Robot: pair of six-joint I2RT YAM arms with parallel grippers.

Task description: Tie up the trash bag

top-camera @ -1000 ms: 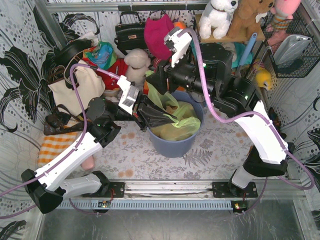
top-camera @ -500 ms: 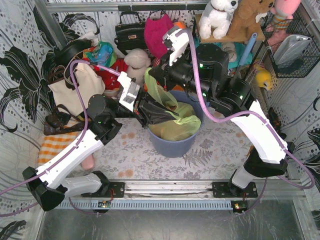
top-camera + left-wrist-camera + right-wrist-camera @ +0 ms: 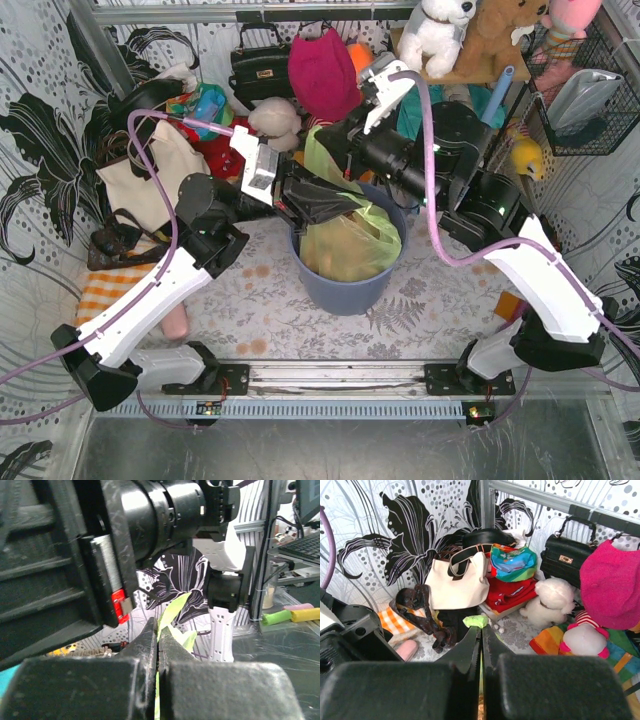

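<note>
**Operator:** What surroundings am I working in here?

**Legend:** You are working over one floral-print table (image 3: 250, 300), which is lying between black-and-white flower-patterned walls. One round blue-grey bin (image 3: 345, 292) is standing at its middle, and your two arms are extending over it from the near edge.

**Operator:** Where is the task's thing sitting?

**Legend:** One trash bag (image 3: 352, 245), light green and translucent, is lining that bin, with tan paper showing through the film. Two parts of its mouth are being held up above the bin's rim, one by each tool.

**Operator:** How are my tools standing?

**Legend:** Your left gripper (image 3: 340, 207) is extending in from the left, its jaws pressing together on a strip of green film. In the left wrist view that strip is rising from between the two fingers (image 3: 144, 647). Your right gripper (image 3: 325, 160) is extending in from the far right, its jaws likewise clamping a green flap, whose tip is peeking out above them in the right wrist view. The two tools are sitting close together, the right one just beyond the left.

**Operator:** What is crowding the back?

**Legend:** One black handbag (image 3: 260, 65), one cream tote (image 3: 165, 180), one magenta hat (image 3: 322, 75) and one white plush toy (image 3: 272, 118) are lying along the far wall.
</note>
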